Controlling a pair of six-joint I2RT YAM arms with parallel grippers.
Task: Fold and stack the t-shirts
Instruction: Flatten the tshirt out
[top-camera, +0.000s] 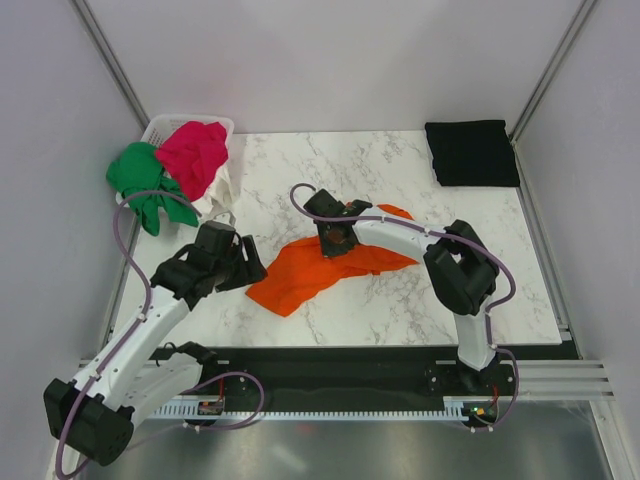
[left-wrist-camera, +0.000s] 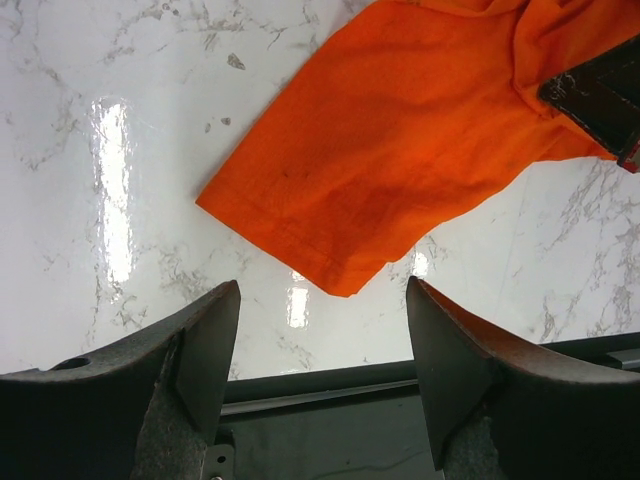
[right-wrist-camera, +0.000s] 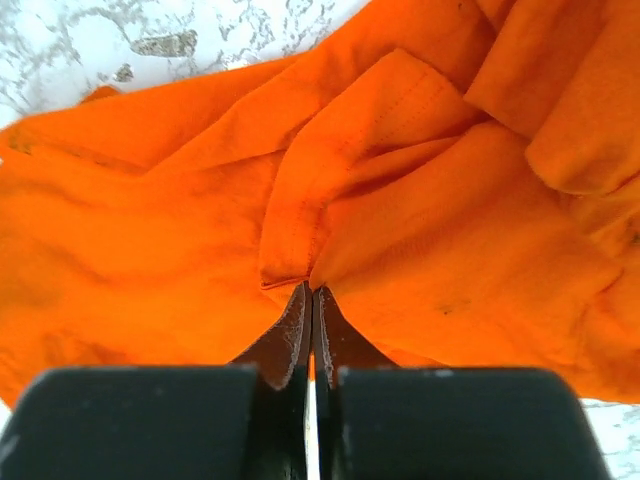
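A white plastic basket (top-camera: 160, 128) stands at the far left corner of the marble table (top-camera: 420, 300). A magenta-red shirt (top-camera: 195, 155) is heaped over the basket, a green shirt (top-camera: 140, 178) hangs off its left side, and white cloth (top-camera: 218, 190) shows at its near right edge. A black shirt (top-camera: 470, 152) lies folded flat at the far right corner, well apart from the rest. In the top view the right arm (top-camera: 400, 235) reaches across the table and covers part of the orange shirt (top-camera: 310, 272). This shirt lies near the table's middle, crumpled into a long band running from near left to far right, with a hemmed end spread flat at its near left. The right gripper (right-wrist-camera: 310, 300) has its jaws pressed together on a raised fold of the orange cloth. The left gripper (left-wrist-camera: 322, 292) is spread wide and holds nothing; it hovers over bare marble just beside the hemmed end.
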